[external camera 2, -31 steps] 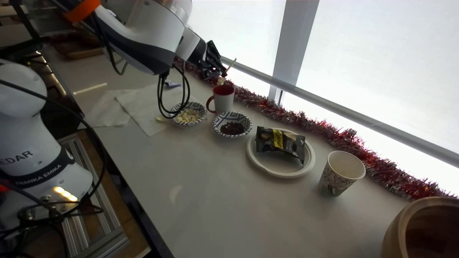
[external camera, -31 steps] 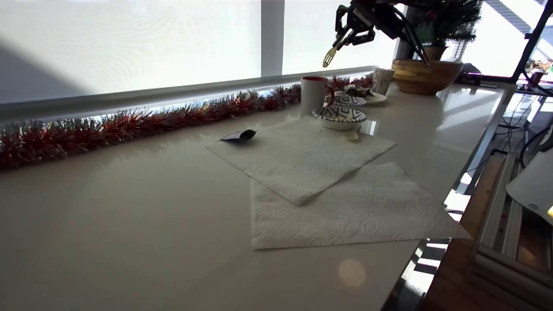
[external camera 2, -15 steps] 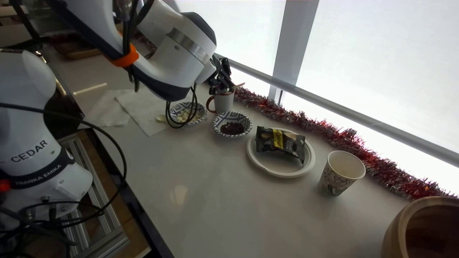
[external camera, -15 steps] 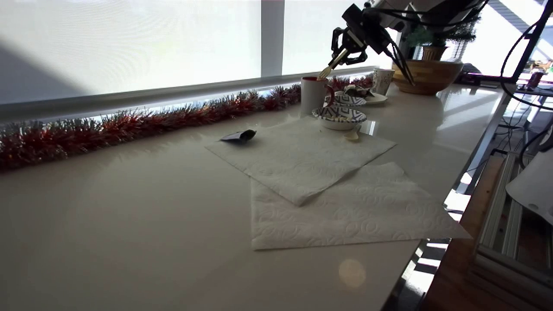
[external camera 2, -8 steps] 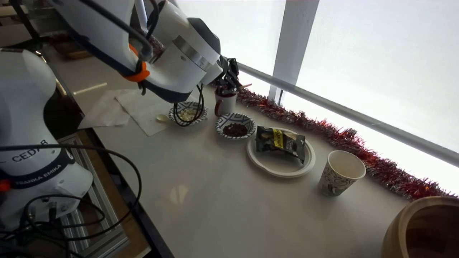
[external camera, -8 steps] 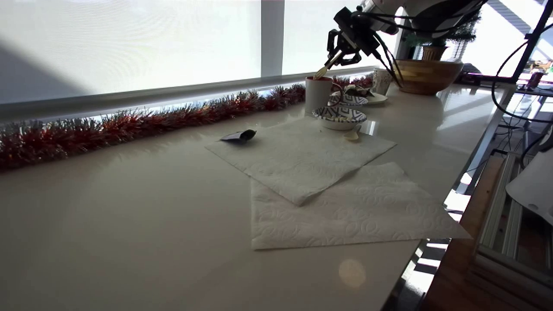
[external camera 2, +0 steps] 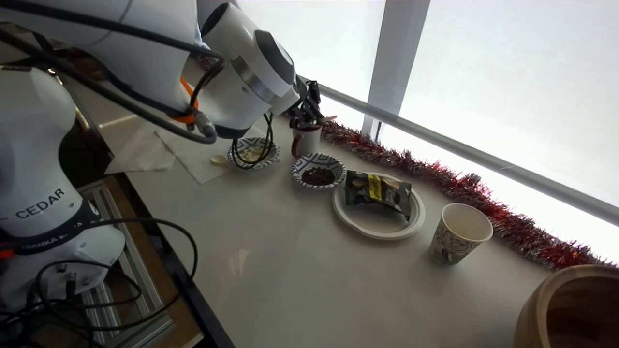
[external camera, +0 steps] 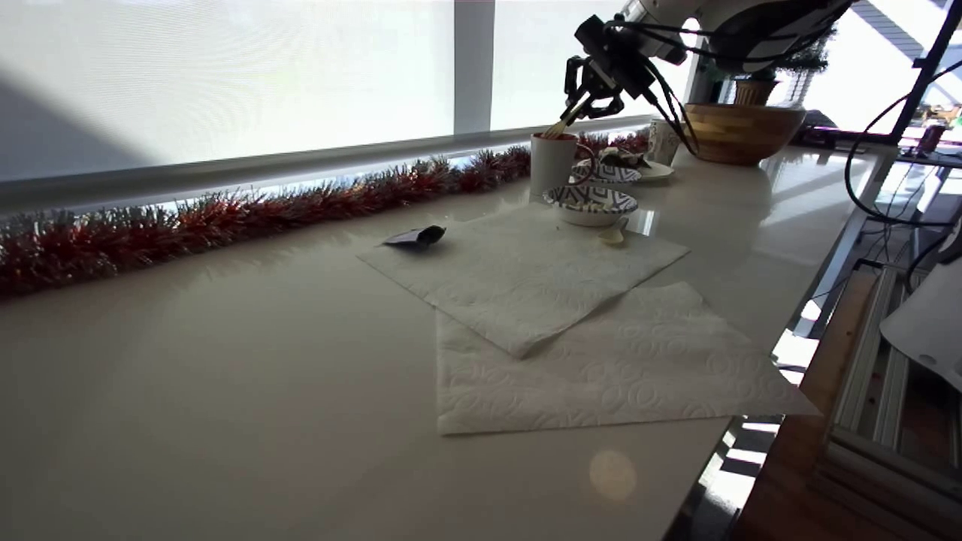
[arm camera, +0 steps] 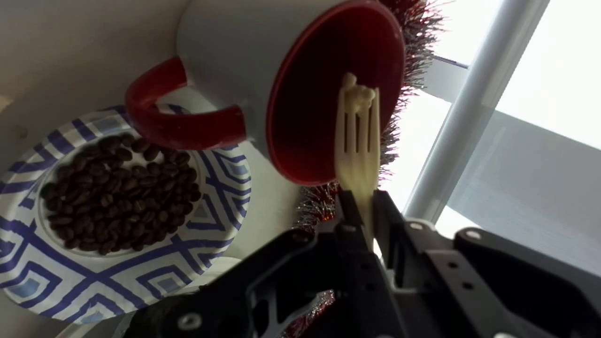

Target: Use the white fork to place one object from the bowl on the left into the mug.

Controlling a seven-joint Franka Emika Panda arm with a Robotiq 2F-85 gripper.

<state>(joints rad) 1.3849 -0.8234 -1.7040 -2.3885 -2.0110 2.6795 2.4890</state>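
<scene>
The fork (arm camera: pixel 358 164) is pinched in the closed tool (arm camera: pixel 362 199), its long axis, in an exterior view, slanted down leftward to the mug (external camera: pixel 552 167).

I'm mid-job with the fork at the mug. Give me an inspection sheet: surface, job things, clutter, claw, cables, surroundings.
Surface: white table, two overlapping paper towels on it.
Job things: fork carries pale food at the mouth of the mug; whether its tips pass the rim is hard to tell. Mug upright. Bowl of pale pieces nearby.
Clutter: bowl of coffee beans, snack packet on a plate, paper cup, spoon, dark scrap.
Claw: closed around the fork's handle.
Cables: black cables cross the bowl of pale pieces in an exterior view; touch unclear.
Surroundings: red tinsel, wooden bowl, potted plant.
</scene>
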